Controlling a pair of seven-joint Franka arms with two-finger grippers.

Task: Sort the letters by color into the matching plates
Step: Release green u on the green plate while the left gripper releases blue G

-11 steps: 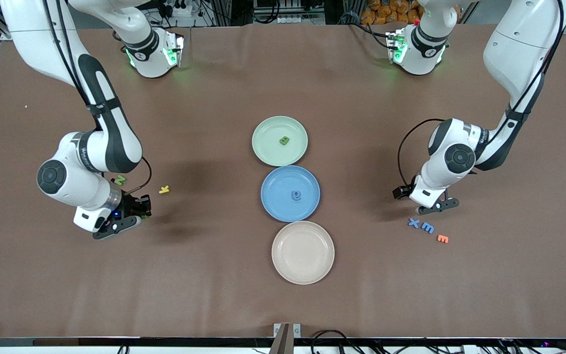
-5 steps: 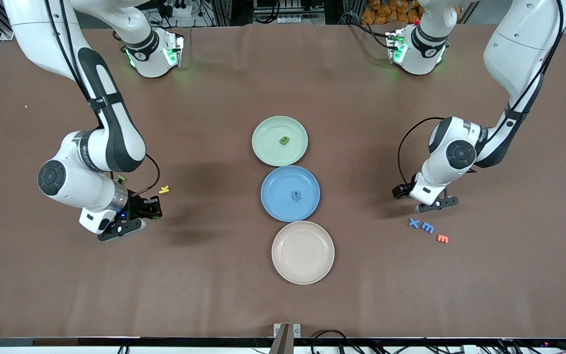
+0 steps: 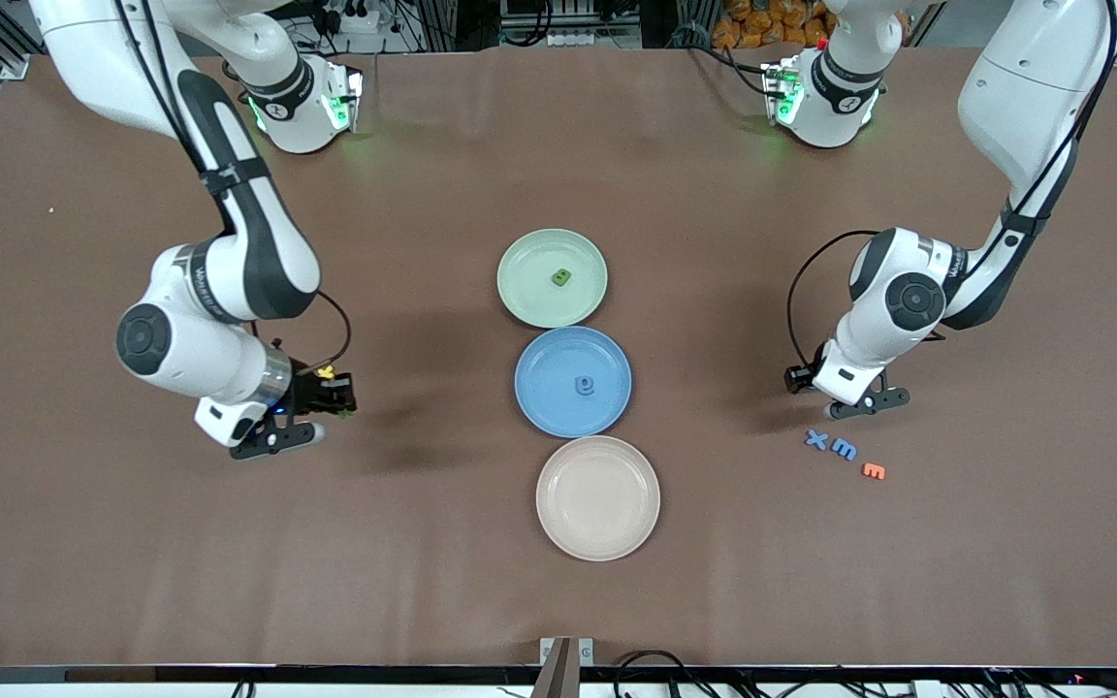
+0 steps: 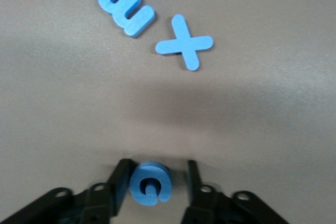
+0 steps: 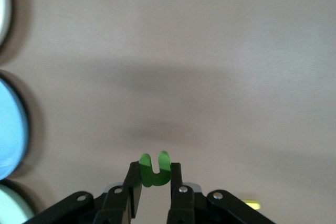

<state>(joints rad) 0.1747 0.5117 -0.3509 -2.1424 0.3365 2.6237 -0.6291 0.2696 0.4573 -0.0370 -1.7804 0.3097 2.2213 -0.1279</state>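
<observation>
My right gripper [image 3: 331, 405] [image 5: 155, 167] is shut on a green U-shaped letter [image 5: 154, 174], over bare table toward the right arm's end. My left gripper [image 3: 854, 407] [image 4: 158, 165] is down at the table with its fingers either side of a round blue letter [image 4: 149, 183]. One finger touches the letter, the other stands a little off it. A blue X [image 3: 816, 440] [image 4: 184, 42] and a blue m [image 3: 845, 449] [image 4: 126, 6] lie just nearer the front camera. The green plate [image 3: 520, 291] holds a green letter [image 3: 561, 278]. The blue plate [image 3: 544, 397] holds a blue letter [image 3: 585, 386].
A beige plate [image 3: 597, 497] sits nearest the front camera in the row of three plates. An orange letter [image 3: 874, 471] lies beside the blue m. A yellow letter [image 3: 326, 371] lies on the table by the right gripper.
The right arm has carried the green letter toward the plates, past the yellow letter. The left gripper's fingers have closed in round the blue letter; that arm barely shifted.
</observation>
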